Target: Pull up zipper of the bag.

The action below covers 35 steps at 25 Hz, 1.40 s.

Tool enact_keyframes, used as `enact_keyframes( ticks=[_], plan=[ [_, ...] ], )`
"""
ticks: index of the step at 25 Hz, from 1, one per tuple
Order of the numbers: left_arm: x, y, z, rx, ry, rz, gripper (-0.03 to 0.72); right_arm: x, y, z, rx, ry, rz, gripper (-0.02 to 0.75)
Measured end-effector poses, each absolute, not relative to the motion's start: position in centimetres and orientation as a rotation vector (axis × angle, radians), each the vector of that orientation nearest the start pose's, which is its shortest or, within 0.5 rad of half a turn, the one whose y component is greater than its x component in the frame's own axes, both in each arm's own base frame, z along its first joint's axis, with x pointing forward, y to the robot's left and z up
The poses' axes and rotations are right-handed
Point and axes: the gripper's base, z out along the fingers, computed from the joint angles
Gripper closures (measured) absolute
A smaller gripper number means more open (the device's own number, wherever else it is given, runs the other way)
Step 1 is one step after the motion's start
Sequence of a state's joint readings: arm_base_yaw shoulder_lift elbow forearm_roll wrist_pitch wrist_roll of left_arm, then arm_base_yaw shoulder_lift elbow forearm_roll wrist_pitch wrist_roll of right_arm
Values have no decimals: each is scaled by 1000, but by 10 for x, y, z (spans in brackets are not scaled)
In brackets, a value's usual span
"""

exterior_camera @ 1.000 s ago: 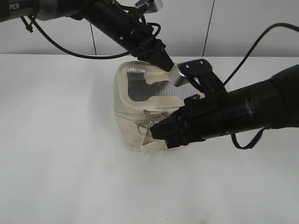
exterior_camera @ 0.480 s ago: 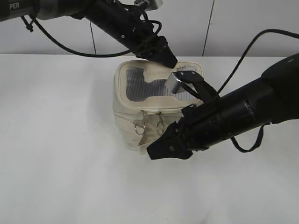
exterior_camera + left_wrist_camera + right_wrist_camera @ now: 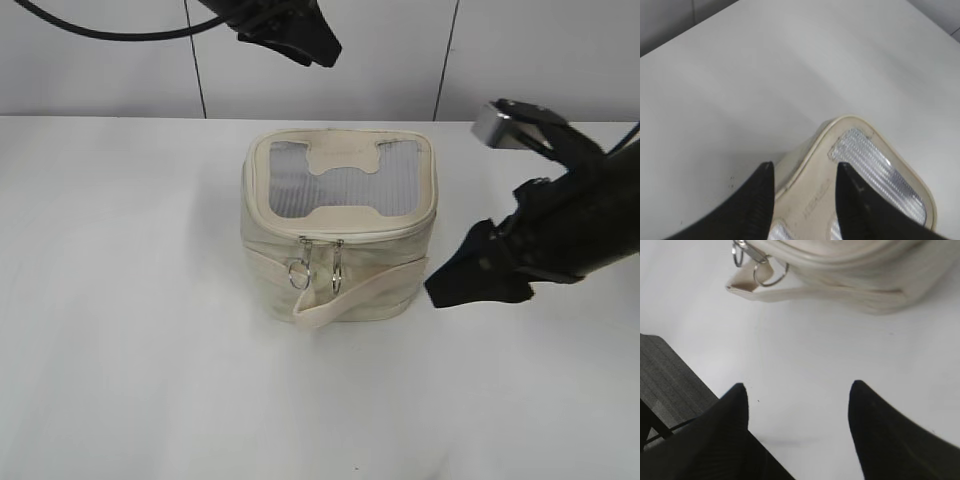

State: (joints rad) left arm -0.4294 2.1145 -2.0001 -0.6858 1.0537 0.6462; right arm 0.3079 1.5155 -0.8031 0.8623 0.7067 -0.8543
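We see the zipper (image 3: 345,238) running around the lid rim of the bag (image 3: 340,225), its 2 silver ring pulls (image 3: 318,270) hanging side by side at the front, seemingly met. The bag sits upright mid-table (image 3: 120,300), a flat strap (image 3: 355,293) across its front. The left gripper (image 3: 805,192) hovers above the lid's far side, fingers parted, holding nothing. The right gripper (image 3: 797,405) hangs just right of the bag, spread wide and empty.

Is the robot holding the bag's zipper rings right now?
No, both grippers, left and right, are off the bag, and the rings hang free.
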Motion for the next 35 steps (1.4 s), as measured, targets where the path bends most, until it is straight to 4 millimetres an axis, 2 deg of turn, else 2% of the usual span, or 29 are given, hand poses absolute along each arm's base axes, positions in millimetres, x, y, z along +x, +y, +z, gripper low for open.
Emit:
enact_keyframes(
  ticks=[5,7,9,14,19,21,23,28,31,35],
  plan=[
    [379,-219,312,1020,2327,-670,377,218,103,231,-629,2609,687,242],
    [360,-207,311,972,2368,-629,381,203,98,236,-621,2642,692,242],
    [335,-191,319,921,2364,-579,392,189,93,245,-609,2662,681,242],
    [253,-145,331,795,2341,-497,396,149,79,274,-630,2656,609,242],
    [157,-91,352,651,2279,-416,396,99,58,304,-588,2538,500,242],
    [112,-66,361,574,2213,-383,396,81,50,310,-567,2504,451,242],
    [77,-44,363,521,2184,-339,396,62,41,316,-544,2449,405,242],
    [4,-1,348,410,2114,-264,387,27,26,322,-472,2298,335,237],
    [-17,11,329,377,2059,-259,323,9,20,314,-443,2233,335,200],
    [-24,14,300,371,2050,-263,181,-10,14,297,-433,2160,317,158]
  ],
)
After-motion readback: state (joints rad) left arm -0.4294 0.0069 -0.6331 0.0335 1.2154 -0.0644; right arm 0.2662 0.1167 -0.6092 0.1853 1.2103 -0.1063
